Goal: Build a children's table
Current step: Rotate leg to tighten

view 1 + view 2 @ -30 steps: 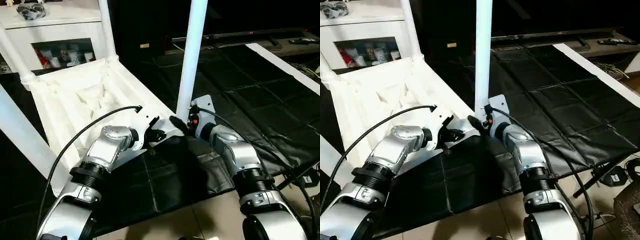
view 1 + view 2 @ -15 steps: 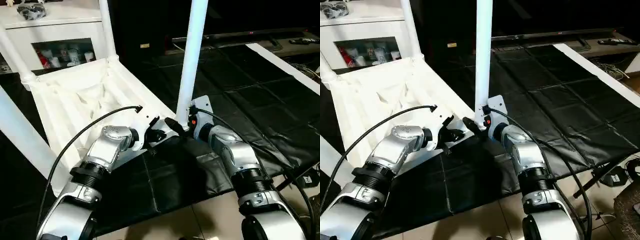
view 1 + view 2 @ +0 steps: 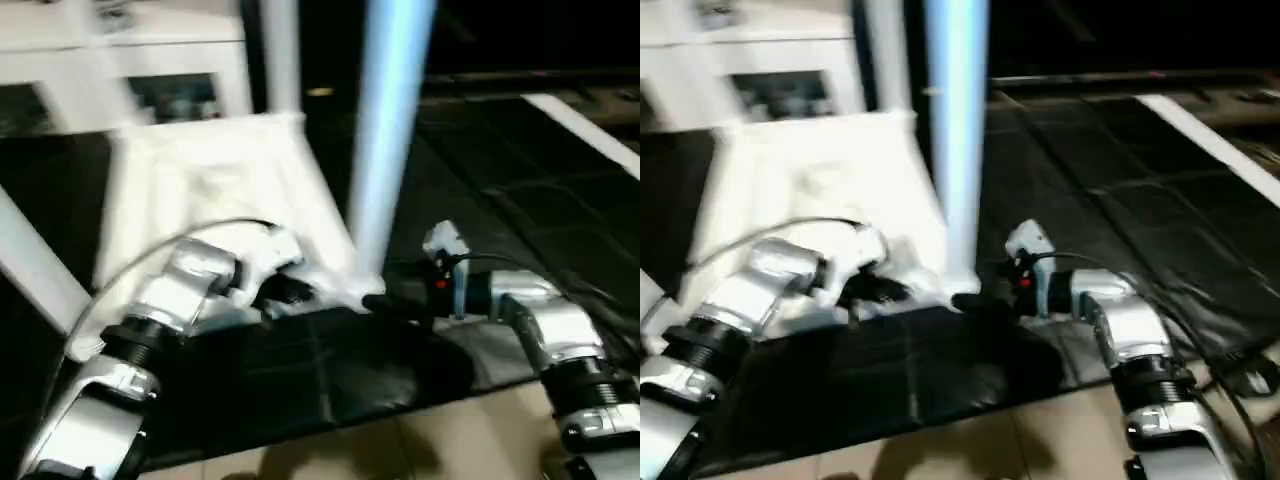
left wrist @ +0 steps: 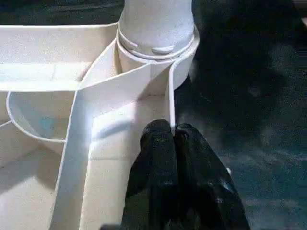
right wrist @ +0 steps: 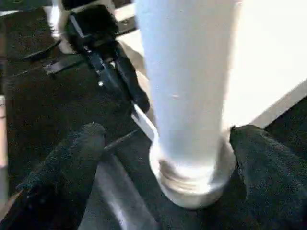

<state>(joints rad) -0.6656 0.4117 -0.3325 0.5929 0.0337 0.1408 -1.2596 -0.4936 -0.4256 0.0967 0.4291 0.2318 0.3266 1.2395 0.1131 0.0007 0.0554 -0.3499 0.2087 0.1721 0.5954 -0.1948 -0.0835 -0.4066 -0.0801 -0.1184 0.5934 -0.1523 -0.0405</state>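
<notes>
The table top (image 3: 200, 190) lies upside down on a black mat (image 3: 330, 370), with legs standing up from it. The left gripper (image 4: 173, 139) has its fingers pressed together on the top's rim beside the near corner socket (image 4: 158, 52). The near leg (image 5: 187, 86) stands in this socket. The right gripper (image 5: 163, 143) has its fingers wide apart, one on each side of the leg's base.
</notes>
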